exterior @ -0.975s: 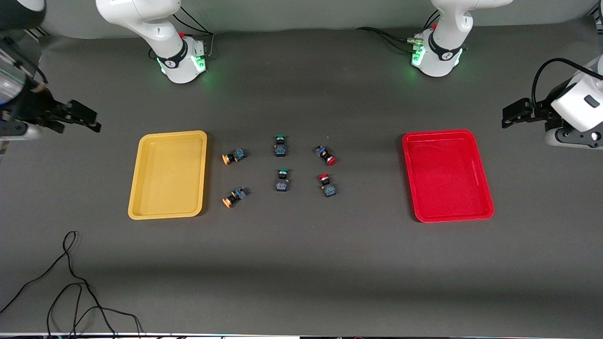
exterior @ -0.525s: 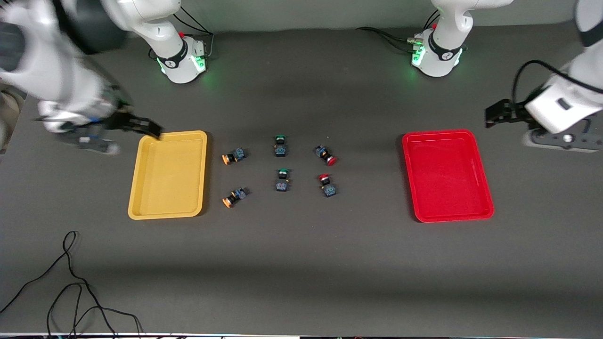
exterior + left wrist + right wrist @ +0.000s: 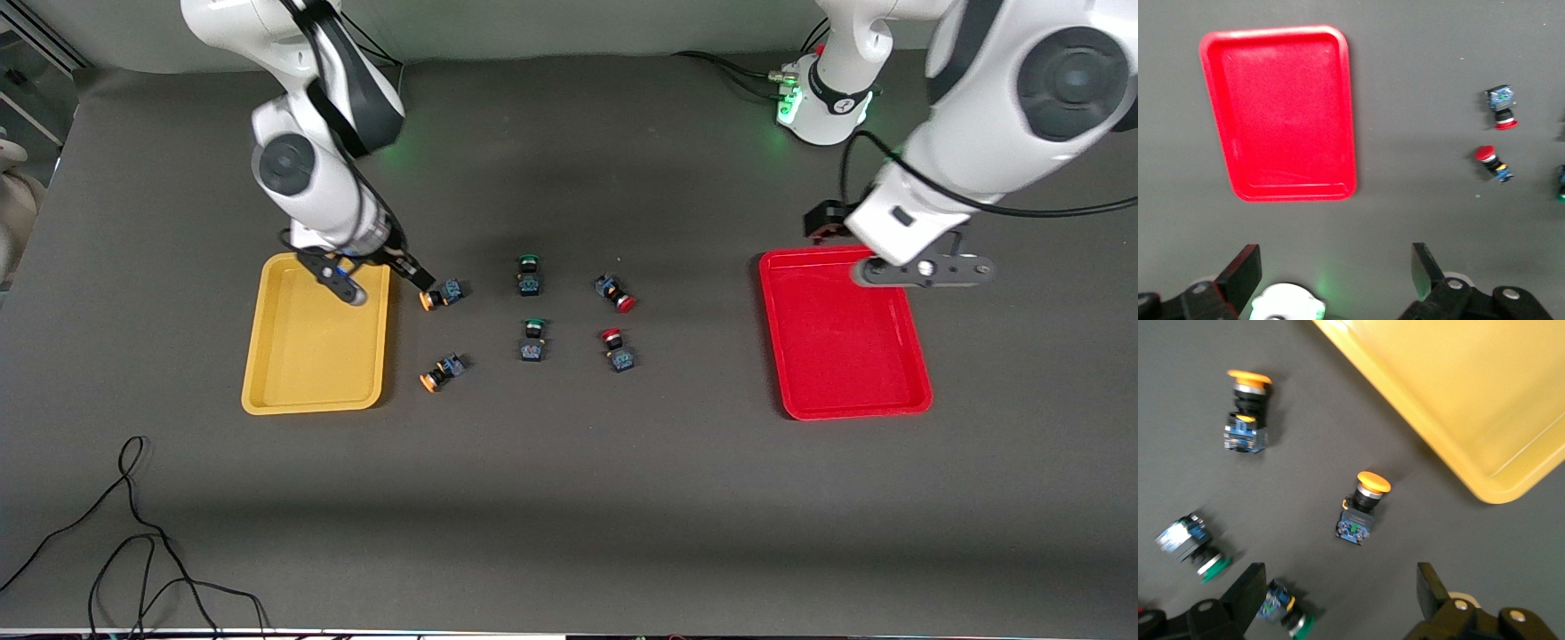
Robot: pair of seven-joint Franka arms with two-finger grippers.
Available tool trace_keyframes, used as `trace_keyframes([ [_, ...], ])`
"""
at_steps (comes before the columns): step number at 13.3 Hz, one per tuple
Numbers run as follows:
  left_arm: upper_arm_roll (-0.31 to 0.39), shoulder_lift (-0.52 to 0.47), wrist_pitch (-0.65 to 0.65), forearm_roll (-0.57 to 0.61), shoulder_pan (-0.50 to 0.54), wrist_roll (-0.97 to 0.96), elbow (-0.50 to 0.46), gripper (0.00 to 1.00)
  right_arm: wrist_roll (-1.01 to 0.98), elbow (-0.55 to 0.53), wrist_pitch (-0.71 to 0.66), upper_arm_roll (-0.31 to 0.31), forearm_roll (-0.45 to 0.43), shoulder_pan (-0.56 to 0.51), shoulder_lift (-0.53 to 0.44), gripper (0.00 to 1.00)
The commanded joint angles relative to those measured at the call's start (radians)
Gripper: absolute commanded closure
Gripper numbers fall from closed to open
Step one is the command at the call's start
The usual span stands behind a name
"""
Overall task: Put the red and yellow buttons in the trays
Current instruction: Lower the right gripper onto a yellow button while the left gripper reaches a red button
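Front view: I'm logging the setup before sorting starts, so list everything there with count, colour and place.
Yellow tray: one, toward the right arm's end of the table.
Red tray: one, toward the left arm's end.
Yellow buttons: two, beside the yellow tray.
Green buttons: two, mid-table.
Red buttons: two, on the red tray's side of the green ones.
Cable: one, black, nearest the camera.
Right end effector: open, over the yellow tray's edge.
Left end effector: open, over the red tray's rim.

The dark table (image 3: pixel 569 498) holds two red-capped push-button switches (image 3: pixel 614 293), two orange-yellow-capped ones (image 3: pixel 441 295), two green-capped ones (image 3: pixel 529 275), one shallow yellow plastic tray (image 3: pixel 316 404) and one matching red tray (image 3: pixel 845 409).
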Motion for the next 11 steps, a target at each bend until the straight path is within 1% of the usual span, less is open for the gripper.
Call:
trace_keyframes([
  [1,0.006,0.007,0.033,-0.049,-0.095,-0.224,0.004,0.0,0.054,-0.017,0.134,0.005,0.014,0.003,0.109,0.0],
  [3,0.005,0.022,0.11,-0.056,-0.194,-0.414,-0.008,0.0,0.068,-0.043,0.237,0.006,0.014,0.004,0.176,0.0],
  [5,0.005,0.046,0.185,-0.057,-0.277,-0.564,-0.011,0.0,0.079,-0.055,0.323,0.008,0.014,0.023,0.234,0.0],
  [6,0.005,0.062,0.219,-0.057,-0.311,-0.609,-0.016,0.0,0.088,-0.055,0.358,0.008,0.014,0.023,0.262,0.0],
  [7,0.005,0.082,0.256,-0.057,-0.34,-0.629,-0.025,0.0,0.088,-0.055,0.386,0.008,0.014,0.026,0.284,0.09],
  [8,0.005,0.105,0.295,-0.057,-0.357,-0.649,-0.037,0.0,0.087,-0.055,0.4,0.008,0.013,0.032,0.294,0.28],
  [9,0.005,0.14,0.357,-0.057,-0.373,-0.68,-0.057,0.0,0.087,-0.055,0.401,0.008,0.013,0.032,0.298,0.5],
  [10,0.005,0.171,0.419,-0.057,-0.386,-0.695,-0.085,0.0,0.087,-0.055,0.4,0.008,0.013,0.032,0.296,0.64],
  [11,0.005,0.195,0.491,-0.056,-0.4,-0.699,-0.118,0.0,0.087,-0.055,0.398,0.008,0.013,0.032,0.296,0.72],
])
